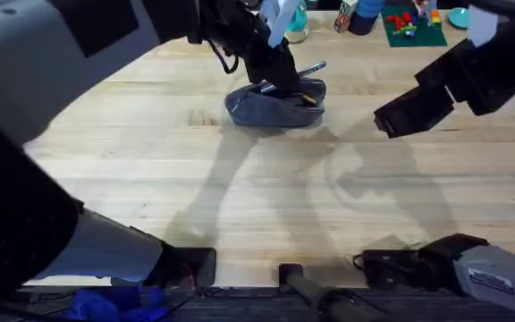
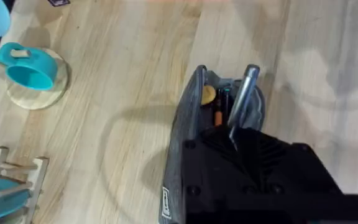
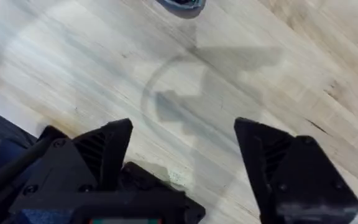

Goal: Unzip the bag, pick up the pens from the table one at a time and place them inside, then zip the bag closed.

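Observation:
The blue-grey bag (image 1: 274, 107) lies unzipped at the far middle of the table (image 1: 240, 197), its mouth gaping. In the left wrist view the bag (image 2: 188, 118) shows orange and yellow items inside. My left gripper (image 1: 284, 80) hovers right over the opening, shut on a silver pen (image 1: 309, 69). The pen (image 2: 244, 96) slants over the bag's mouth from the left gripper (image 2: 232, 138). My right gripper (image 1: 393, 118) hangs above the table to the right of the bag, apart from it. Its fingers (image 3: 114, 149) are spread wide and empty, and the bag's edge (image 3: 182, 3) shows far off.
A teal cup (image 2: 31, 67) on a round wooden coaster and a wooden rack (image 2: 17, 177) with a blue plate stand beyond the bag. A green brick plate (image 1: 414, 27) and a bottle (image 1: 298, 22) line the far edge. Bare wood spreads in front of the bag.

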`<state>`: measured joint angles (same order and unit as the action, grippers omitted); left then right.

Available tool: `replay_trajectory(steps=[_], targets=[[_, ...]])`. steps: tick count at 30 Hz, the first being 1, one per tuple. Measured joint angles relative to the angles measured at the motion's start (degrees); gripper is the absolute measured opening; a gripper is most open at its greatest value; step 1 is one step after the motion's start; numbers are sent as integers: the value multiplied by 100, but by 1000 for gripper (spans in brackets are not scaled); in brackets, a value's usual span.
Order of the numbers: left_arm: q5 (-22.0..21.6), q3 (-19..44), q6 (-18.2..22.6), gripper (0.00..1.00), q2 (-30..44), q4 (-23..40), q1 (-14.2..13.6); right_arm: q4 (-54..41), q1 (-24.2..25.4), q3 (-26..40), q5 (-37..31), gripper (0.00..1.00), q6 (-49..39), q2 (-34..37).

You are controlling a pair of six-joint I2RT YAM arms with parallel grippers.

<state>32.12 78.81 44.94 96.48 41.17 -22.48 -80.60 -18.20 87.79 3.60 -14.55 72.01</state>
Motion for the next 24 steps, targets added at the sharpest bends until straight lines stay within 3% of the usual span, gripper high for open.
replay_trajectory(steps=[24], targets=[[-44,0,161,39,523,20,0,0,0,0,0,997,0,0]])
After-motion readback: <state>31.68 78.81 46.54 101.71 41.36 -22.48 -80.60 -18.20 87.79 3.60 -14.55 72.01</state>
